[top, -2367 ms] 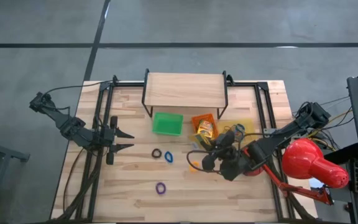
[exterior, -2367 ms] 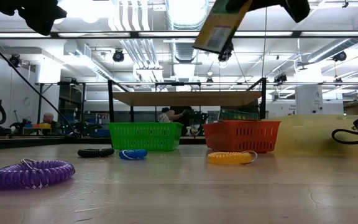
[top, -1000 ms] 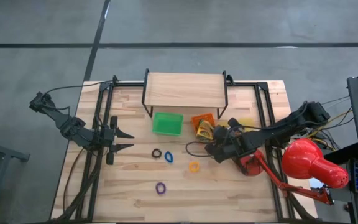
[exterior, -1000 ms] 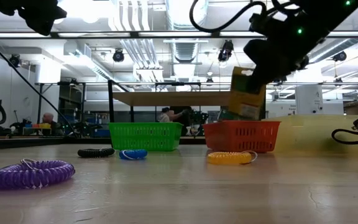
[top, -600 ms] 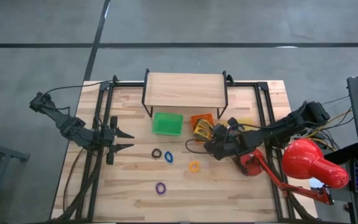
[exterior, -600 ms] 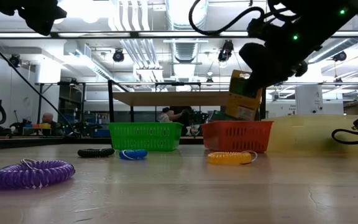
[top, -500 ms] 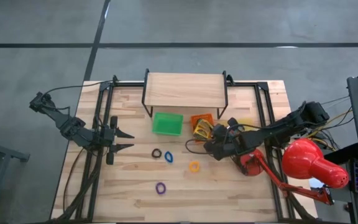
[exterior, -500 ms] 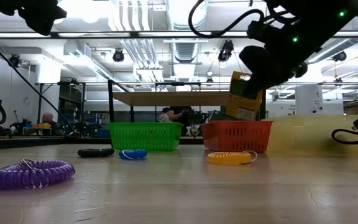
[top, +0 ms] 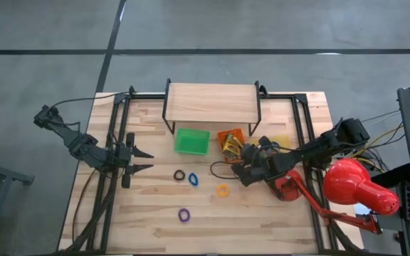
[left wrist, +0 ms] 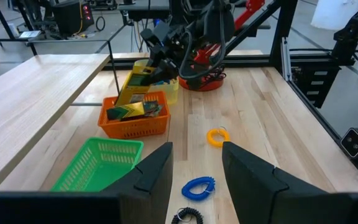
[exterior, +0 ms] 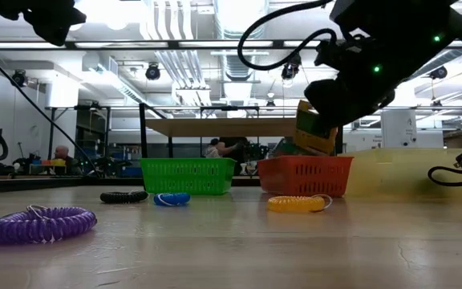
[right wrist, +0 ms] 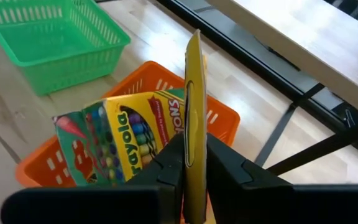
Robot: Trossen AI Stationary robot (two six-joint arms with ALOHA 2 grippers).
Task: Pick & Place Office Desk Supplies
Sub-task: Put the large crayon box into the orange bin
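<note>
While over orange tray (right wrist: 42, 163) | right fingers (right wrist: 166, 163) pinch box (right wrist: 193, 112) (edge-on)

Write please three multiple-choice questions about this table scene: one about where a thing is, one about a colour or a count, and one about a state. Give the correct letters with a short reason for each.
1. Where is the right gripper?
A. At the orange tray
B. Over the purple band
C. Under the wooden shelf

2. How many coiled bands lie loose on the table?
A. Two
B. Four
C. Six

3. What is the state of the crayon box between the right gripper's fingers?
A. Lying flat on the table
B. Held edge-on above the orange tray
C. Resting in the green tray

Answers:
1. A: the high view shows the right arm's end at the orange tray's near edge.
2. B: black, blue, orange and purple bands lie apart on the wood.
3. B: the right wrist view shows the thin yellow box between the fingers, with another crayon box in the tray beneath.

The left gripper waits open at the table's left side.
</note>
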